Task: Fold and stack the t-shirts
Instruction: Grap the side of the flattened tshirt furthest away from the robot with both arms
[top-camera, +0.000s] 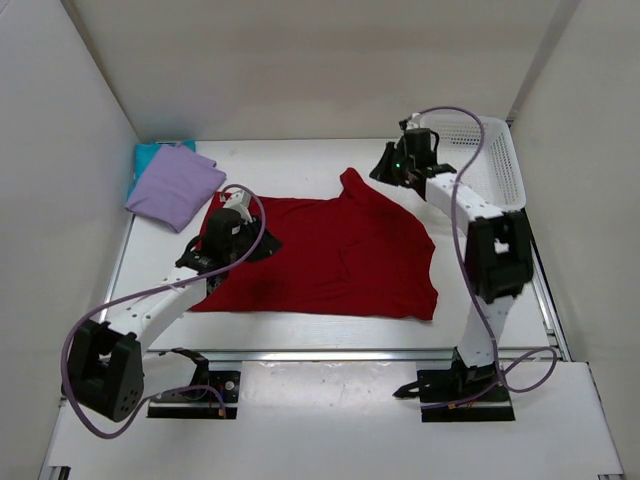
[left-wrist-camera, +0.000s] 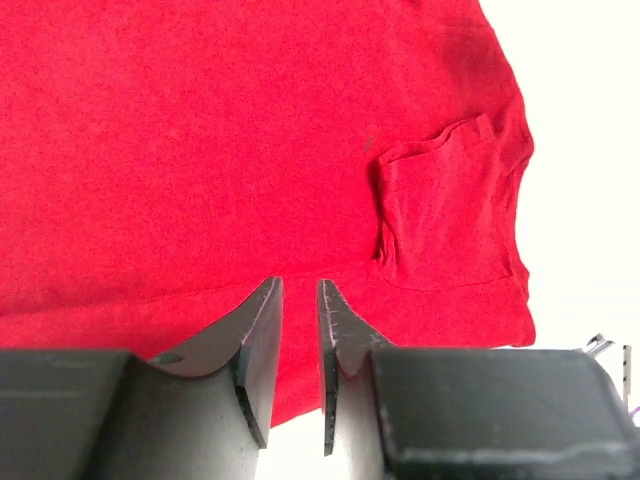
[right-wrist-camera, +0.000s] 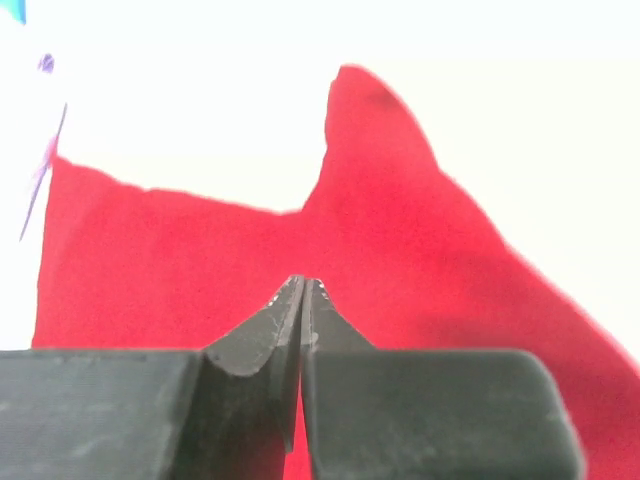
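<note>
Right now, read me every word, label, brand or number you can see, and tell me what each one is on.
None: no words, labels, brands or numbers are readable in any view. The red t-shirt, lavender t-shirt, teal t-shirt and white basket look plain, and neither the left arm nor the right arm carries legible markings.

Red cloth t-shirt (top-camera: 340, 250): in the top view its left edge is covered by the left arm (top-camera: 170, 295). In the left wrist view the shirt runs past the top and left picture edges, and part of its near hem lies behind the left end effector (left-wrist-camera: 300, 292). In the right wrist view it is blurred and cut off at the right and bottom edges.

Teal-turquoise cloth t-shirt (top-camera: 150, 153), beyond the red shirt's left corner: mostly hidden under the folded lavender-purple cloth t-shirt (top-camera: 175, 188).

White plastic lattice basket (top-camera: 497, 150), right of the red shirt: its left wall is partly hidden behind the right arm (top-camera: 455, 198).
</note>
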